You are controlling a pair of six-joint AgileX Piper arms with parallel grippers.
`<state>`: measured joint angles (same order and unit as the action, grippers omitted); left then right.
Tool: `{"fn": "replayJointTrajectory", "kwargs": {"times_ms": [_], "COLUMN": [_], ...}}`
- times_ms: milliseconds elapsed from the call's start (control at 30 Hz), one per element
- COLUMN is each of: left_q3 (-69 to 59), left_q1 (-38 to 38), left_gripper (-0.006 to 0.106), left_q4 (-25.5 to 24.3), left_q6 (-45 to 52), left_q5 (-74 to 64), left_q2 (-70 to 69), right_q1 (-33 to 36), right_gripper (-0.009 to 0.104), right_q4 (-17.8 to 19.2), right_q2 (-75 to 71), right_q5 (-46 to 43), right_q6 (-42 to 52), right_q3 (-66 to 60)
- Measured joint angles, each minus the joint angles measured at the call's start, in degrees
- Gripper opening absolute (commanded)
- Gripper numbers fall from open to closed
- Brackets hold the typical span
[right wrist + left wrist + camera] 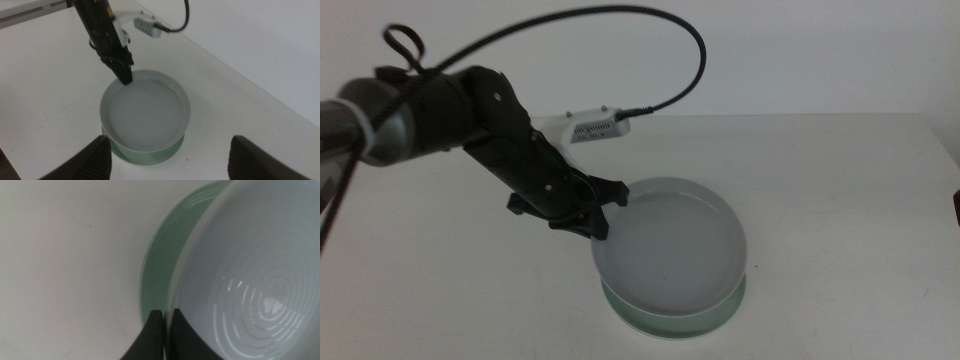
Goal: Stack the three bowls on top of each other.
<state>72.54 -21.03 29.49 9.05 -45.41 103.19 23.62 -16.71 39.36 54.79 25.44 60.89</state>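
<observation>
— Jaws of the left gripper: how are they set?

— They are closed on the rim of the light grey bowl, one jaw inside the rim and one outside, as is seen in the left wrist view, where the two dark tips are pressed against the thin wall.

— And where is that bowl placed?

— It is held just beyond the jaws, tilted slightly, directly over the pale mint green bowl. Only a crescent of green is shown beneath the grey rim. Whether the two bowls are touching cannot be told.

— Is the green bowl lifted as well?

— No. It is seated flat on the white bench, below the jaws' tips and a little ahead of them.

— What is seen of the right gripper?

— Its jaws are spread wide apart, with nothing between them. It is held well back from the pair of bowls, above the bench, with both bowls seen in the gap between its jaws.

— And the white bowl?

— It cannot be made out in any view.
</observation>
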Motion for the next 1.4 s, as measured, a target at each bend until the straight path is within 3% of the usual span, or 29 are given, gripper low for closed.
{"fn": "replayJointTrajectory", "kwargs": {"times_ms": [133, 233, 367, 500, 567, 767, 1133, 1400], "left_q3": [0.0, 0.0, 0.0, 0.59, 1.67, 6.02, 6.36, 6.38], "left_q1": [-0.38, -0.38, -0.38, -0.32, -0.04, 2.29, 3.32, 3.32], "left_gripper": [0.002, 0.013, 0.047, 0.09, 0.104, 0.105, 0.105, 0.105], "left_q4": [1.43, 1.7, 1.74, 1.74, 1.49, -1.63, -20.18, -22.62], "left_q6": [-0.15, -0.2, 0.06, 0.04, 0.47, 0.5, -12.94, -13.44], "left_q5": [1.48, 2.15, 2.37, 1.44, -0.53, -8.22, -15.47, -15.67], "left_q2": [2.65, 4.21, 5.14, 4.71, 3.72, -2.87, -20.41, -26.34], "right_q1": [0.0, 0.0, 0.0, 0.0, 0.0, 0.0, 0.0, 0.0], "right_gripper": [0.059, 0.059, 0.059, 0.059, 0.059, 0.059, 0.059, 0.059], "right_q4": [0.0, 0.0, 0.0, 0.0, 0.0, 0.0, -0.05, -0.05], "right_q2": [0.0, 0.0, 0.0, 0.0, 0.0, 0.0, 0.0, 0.0], "right_q5": [0.0, 0.0, 0.0, 0.0, 0.0, 0.0, 0.0, 0.0], "right_q6": [0.0, 0.0, 0.0, 0.0, 0.0, 0.0, 0.0, 0.0], "right_q3": [0.0, 0.0, 0.0, 0.0, 0.0, 0.0, 0.0, 0.0]}}
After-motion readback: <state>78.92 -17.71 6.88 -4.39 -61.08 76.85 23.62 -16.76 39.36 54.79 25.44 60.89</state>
